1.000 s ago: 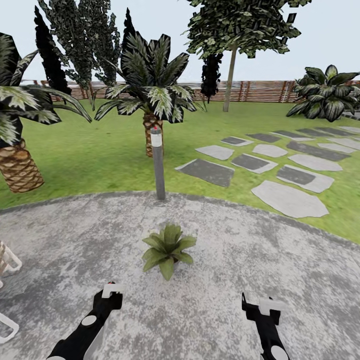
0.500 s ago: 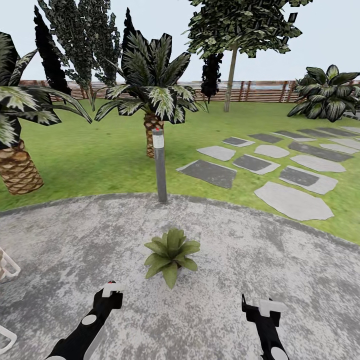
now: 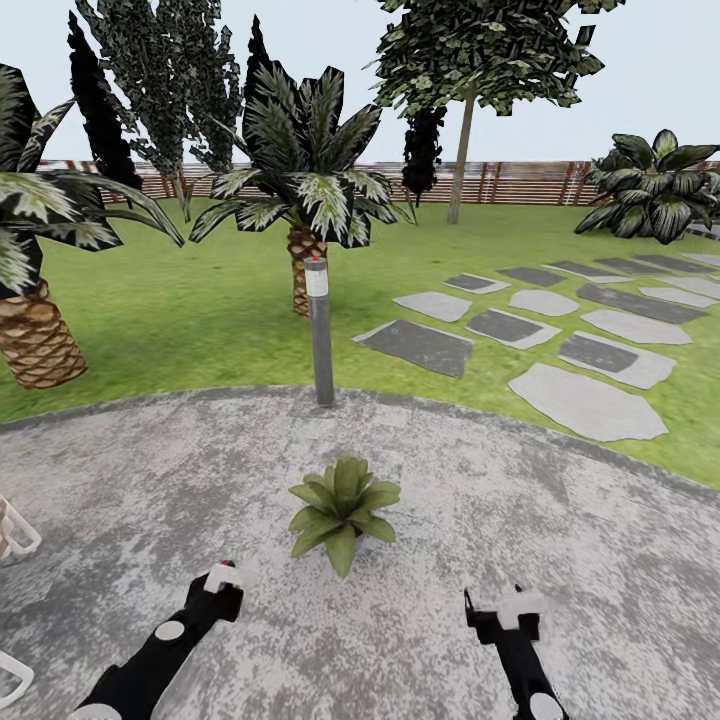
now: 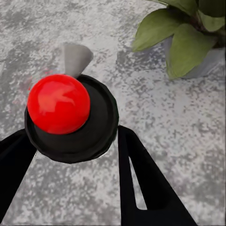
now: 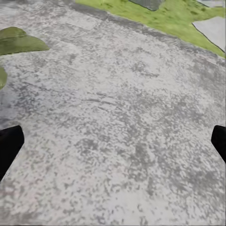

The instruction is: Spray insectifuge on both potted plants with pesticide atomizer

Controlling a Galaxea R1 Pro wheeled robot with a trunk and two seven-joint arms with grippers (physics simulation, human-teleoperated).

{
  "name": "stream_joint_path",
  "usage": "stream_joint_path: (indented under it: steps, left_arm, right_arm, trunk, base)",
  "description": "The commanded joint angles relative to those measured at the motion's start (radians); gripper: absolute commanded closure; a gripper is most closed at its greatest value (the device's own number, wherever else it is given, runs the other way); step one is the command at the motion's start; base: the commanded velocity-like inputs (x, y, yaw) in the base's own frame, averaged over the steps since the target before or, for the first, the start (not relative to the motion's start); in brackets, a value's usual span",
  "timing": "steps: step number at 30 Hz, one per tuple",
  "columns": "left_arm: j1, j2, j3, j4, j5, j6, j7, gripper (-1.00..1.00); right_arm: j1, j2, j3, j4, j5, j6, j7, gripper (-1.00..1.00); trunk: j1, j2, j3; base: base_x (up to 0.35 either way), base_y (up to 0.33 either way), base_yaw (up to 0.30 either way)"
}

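With the pesticide atomizer (image 4: 70,117) clamped between your left gripper's (image 3: 222,578) fingers, red top toward the camera, swing its nozzle onto the potted plant (image 3: 342,508) just ahead on the stone patio (image 3: 560,560); your right gripper (image 3: 508,612) hangs spread wide, holding nothing; I count one atomizer, one potted plant, two grippers.

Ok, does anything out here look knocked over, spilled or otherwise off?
Nothing stands out. The potted plant sits upright on the stone patio, the lamp post stands straight at its edge, and the left tool holds the spray bottle by its body, with no spill visible.
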Motion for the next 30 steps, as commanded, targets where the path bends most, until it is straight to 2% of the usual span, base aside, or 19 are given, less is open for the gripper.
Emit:
stream_joint_path:
  steps: [1,3,4,5,6,7,8,9,11,12,14,17,20,22,24,27,30]
  left_arm:
    - [0.000,0.027,-0.006,-0.005,-0.018,0.004,-0.044,1.00]
    - [-0.002,0.076,-0.008,-0.020,-0.026,0.012,-0.155,1.00]
    - [-0.003,0.108,-0.009,-0.035,-0.032,0.015,-0.266,1.00]
    - [-0.003,0.117,-0.009,-0.039,-0.033,0.016,-0.300,1.00]
    - [-0.003,0.143,-0.011,-0.050,-0.036,0.017,-0.392,1.00]
    - [-0.004,0.175,-0.014,-0.059,-0.044,0.018,-0.505,1.00]
    - [-0.006,0.182,-0.015,-0.062,-0.068,0.018,-0.545,1.00]
    - [-0.016,0.185,-0.016,-0.083,-0.178,0.019,-0.619,1.00]
    - [-0.022,0.182,-0.014,-0.109,-0.283,0.023,-0.661,1.00]
    - [-0.025,0.170,-0.013,-0.135,-0.364,0.032,-0.692,1.00]
    - [-0.026,0.151,-0.014,-0.152,-0.400,0.064,-0.709,1.00]
    - [-0.026,0.134,-0.016,-0.161,-0.422,0.095,-0.744,1.00]
    - [-0.026,0.110,-0.016,-0.163,-0.461,0.102,-0.778,1.00]
    - [-0.026,0.096,-0.016,-0.164,-0.486,0.104,-0.786,1.00]
    - [-0.026,0.071,-0.016,-0.164,-0.524,0.106,-0.792,1.00]
    - [-0.026,0.043,-0.016,-0.163,-0.559,0.110,-0.794,1.00]
    - [-0.026,0.016,-0.016,-0.163,-0.572,0.125,-0.795,1.00]
  right_arm:
    - [-0.001,-0.001,0.015,-0.001,0.048,0.000,0.007,-1.00]
    - [-0.001,-0.001,0.030,-0.009,0.121,0.001,0.075,-1.00]
    - [-0.002,-0.001,0.035,-0.028,0.169,0.003,0.165,-1.00]
    - [-0.002,-0.001,0.036,-0.034,0.180,0.004,0.194,-1.00]
    - [-0.002,-0.001,0.038,-0.052,0.205,0.007,0.281,-1.00]
    - [-0.004,-0.001,0.039,-0.066,0.222,0.031,0.396,-1.00]
    - [-0.004,0.000,0.041,-0.069,0.226,0.055,0.442,-1.00]
    - [-0.014,0.001,0.047,-0.073,0.230,0.110,0.552,-1.00]
    - [-0.032,0.005,0.055,-0.073,0.231,0.135,0.632,-1.00]
    - [-0.060,0.009,0.059,-0.073,0.232,0.147,0.701,-1.00]
    - [-0.088,0.015,0.062,-0.072,0.232,0.155,0.729,-1.00]
    - [-0.112,0.022,0.090,-0.072,0.232,0.203,0.737,-1.00]
    - [-0.130,0.031,0.151,-0.073,0.231,0.271,0.740,-1.00]
    - [-0.137,0.036,0.187,-0.073,0.230,0.289,0.741,-1.00]
    - [-0.144,0.041,0.247,-0.073,0.230,0.302,0.741,-1.00]
    - [-0.154,0.044,0.288,-0.073,0.229,0.307,0.749,-1.00]
    - [-0.163,0.045,0.300,-0.074,0.229,0.308,0.808,-1.00]
  trunk:
    - [0.000,0.000,-0.001]
    - [0.000,0.000,-0.001]
    - [0.000,0.000,-0.001]
    - [0.000,0.000,-0.001]
    - [0.000,0.000,-0.001]
    - [0.000,0.000,-0.001]
    - [0.000,0.000,-0.001]
    - [0.000,0.000,-0.001]
    - [0.000,0.000,-0.001]
    - [0.000,0.000,-0.001]
    - [0.000,0.000,-0.001]
    - [0.000,0.000,-0.001]
    - [0.000,0.000,-0.001]
    - [0.000,0.000,-0.001]
    - [0.000,0.000,-0.001]
    - [0.000,0.000,-0.001]
    - [0.000,0.000,-0.001]
  base:
    - [0.000,0.000,0.000]
    - [0.000,0.000,0.000]
    - [0.000,0.000,0.000]
    - [0.000,0.000,0.000]
    - [0.000,0.000,0.000]
    - [0.000,0.000,0.000]
    - [0.000,0.000,0.000]
    - [0.000,0.000,0.000]
    - [0.000,0.000,0.000]
    - [0.000,0.000,0.000]
    - [0.000,0.000,0.000]
    - [0.000,0.000,0.000]
    - [0.000,0.000,0.000]
    - [0.000,0.000,0.000]
    - [0.000,0.000,0.000]
    - [0.000,0.000,0.000]
    - [0.000,0.000,0.000]
